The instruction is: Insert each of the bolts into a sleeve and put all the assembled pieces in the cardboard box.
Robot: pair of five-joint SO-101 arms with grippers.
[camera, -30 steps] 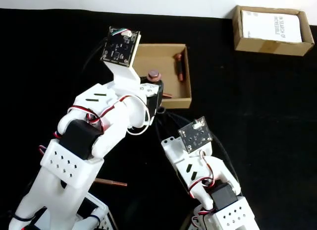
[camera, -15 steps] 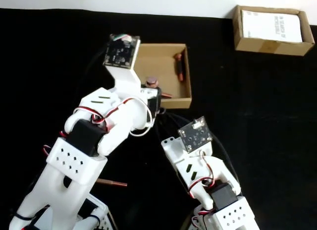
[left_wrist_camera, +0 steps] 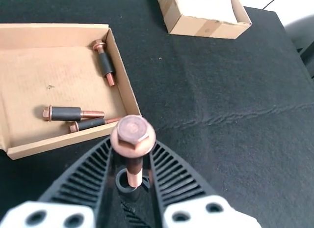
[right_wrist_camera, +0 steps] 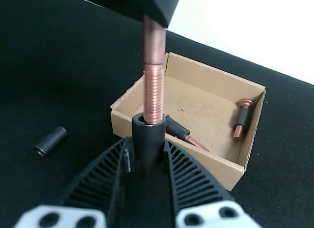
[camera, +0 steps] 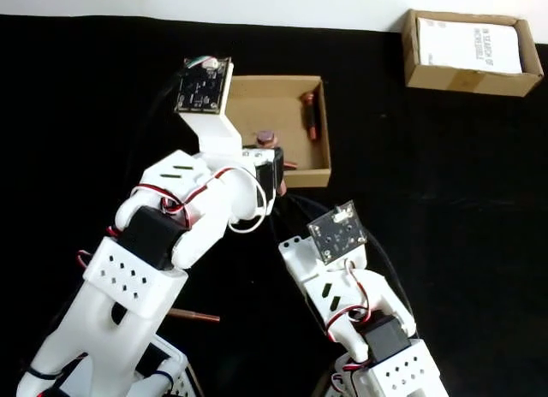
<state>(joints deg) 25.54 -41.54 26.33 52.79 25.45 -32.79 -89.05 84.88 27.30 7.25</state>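
High: copper hex-head bolt [camera: 266, 138] stands head-up at near wall of brown cardboard box [camera: 274, 106].
Left wrist: left jaws clamp bolt shank, axis vertical, black cylindrical sleeve [left_wrist_camera: 128, 181] directly beneath.
Right wrist: right jaws grip sleeve upright; thread tip in bore mouth, coaxial. Next move looks like straight push down.

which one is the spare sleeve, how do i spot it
Find the cardboard box holding sleeved bolts on the black table. Outside it, apart from its wall, a short black sleeve lies on its side. Unlike those, it has no bolt through it.
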